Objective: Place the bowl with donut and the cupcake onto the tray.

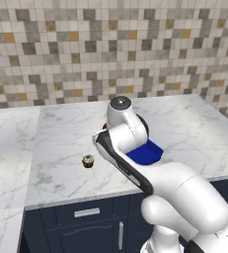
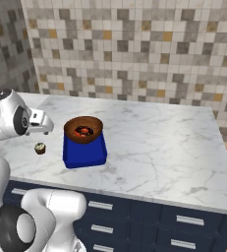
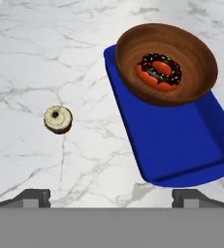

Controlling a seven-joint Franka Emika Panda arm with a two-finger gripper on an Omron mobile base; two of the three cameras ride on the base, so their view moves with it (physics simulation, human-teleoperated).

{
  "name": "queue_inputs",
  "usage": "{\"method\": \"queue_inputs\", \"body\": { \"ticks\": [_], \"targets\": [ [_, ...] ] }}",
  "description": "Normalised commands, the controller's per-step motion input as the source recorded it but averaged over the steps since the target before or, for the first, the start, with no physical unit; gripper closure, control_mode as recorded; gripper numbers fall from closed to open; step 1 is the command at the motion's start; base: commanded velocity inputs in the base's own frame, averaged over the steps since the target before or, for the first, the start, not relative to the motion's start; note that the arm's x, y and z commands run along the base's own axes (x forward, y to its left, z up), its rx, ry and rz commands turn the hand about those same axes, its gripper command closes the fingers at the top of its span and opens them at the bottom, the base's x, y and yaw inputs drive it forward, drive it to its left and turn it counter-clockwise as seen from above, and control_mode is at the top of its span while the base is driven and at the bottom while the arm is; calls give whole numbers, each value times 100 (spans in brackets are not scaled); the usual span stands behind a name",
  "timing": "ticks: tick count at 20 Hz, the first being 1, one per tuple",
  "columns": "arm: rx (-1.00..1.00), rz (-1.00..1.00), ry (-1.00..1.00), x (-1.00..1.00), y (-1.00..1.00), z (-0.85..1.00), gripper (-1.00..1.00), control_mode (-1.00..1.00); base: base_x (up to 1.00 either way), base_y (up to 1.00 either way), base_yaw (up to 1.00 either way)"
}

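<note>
The brown bowl [image 3: 133, 53] with the reddish donut [image 3: 159, 71] rests on the far end of the blue tray [image 3: 181, 140], overhanging its rim. In the right base view the bowl [image 2: 83, 123] sits on the tray [image 2: 85, 153] near the counter's front left. The cupcake [image 3: 57, 119] stands upright on the marble, apart from the tray on its left; it also appears as cupcake [image 1: 88, 160] and cupcake [image 2: 40, 148]. My gripper [image 3: 112, 197] hovers above the counter, open and holding nothing, with the cupcake ahead on the left and the tray ahead on the right.
The marble counter [image 2: 159, 142] stretches wide to the right of the tray, backed by a tiled wall [image 2: 134, 49]. Its front edge [image 1: 76, 197] runs above dark blue drawers. My own arm [image 1: 130, 143] covers part of the tray [image 1: 146, 153] in the left base view.
</note>
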Motion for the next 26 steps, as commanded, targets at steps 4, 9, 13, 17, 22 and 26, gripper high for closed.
{"method": "queue_inputs", "body": {
  "ticks": [4,9,13,17,22,26],
  "targets": [
    [24,-1,3,0,9,2,-100,-100,0,0,0],
    [12,-7,0,10,17,0,-100,-100,0,0,0],
    [1,-8,3,14,26,0,-100,-100,0,0,0],
    [1,-5,9,4,22,0,-100,-100,0,0,0],
    [3,-3,10,3,10,0,-100,-100,0,0,0],
    [0,-3,1,15,8,-13,-100,-100,0,0,0]
  ]
}}
